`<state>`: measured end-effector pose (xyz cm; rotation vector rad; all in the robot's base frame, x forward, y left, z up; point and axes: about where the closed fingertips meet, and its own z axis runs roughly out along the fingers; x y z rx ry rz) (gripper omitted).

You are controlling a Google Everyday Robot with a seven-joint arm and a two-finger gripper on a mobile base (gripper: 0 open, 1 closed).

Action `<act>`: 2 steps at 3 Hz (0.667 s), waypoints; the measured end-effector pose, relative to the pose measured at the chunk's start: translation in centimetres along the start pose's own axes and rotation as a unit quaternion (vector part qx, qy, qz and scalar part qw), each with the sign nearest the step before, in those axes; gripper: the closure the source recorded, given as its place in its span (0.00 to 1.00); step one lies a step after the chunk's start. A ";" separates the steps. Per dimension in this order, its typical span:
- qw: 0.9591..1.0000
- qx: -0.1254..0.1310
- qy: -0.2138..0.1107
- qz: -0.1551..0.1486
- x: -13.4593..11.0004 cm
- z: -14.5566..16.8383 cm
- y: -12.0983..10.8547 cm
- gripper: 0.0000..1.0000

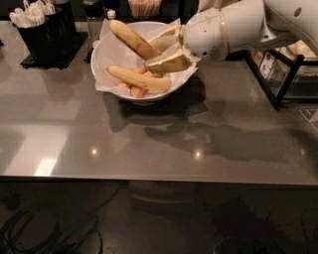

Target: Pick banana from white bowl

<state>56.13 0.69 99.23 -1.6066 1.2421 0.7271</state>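
The white bowl stands at the back of the grey table, lined with crumpled white paper. My gripper reaches in from the right, over the bowl's right half. It is shut on the banana, the thicker brownish one, gripping its lower right end. The banana is raised off the bowl's contents and slants up to the left above the rim. A longer, slimmer yellow banana lies in the bowl below it, on some small orange pieces.
A black caddy with white utensils stands at the back left. A dark bottle and a cup of wooden sticks stand behind the bowl. A black rack is at the right. The table's front edge runs across the view.
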 end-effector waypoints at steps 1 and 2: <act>0.999 0.033 -0.018 0.028 -0.1 -1.6 4.4 1.00; 0.997 0.035 -0.003 0.064 3.1 -2.7 6.9 1.00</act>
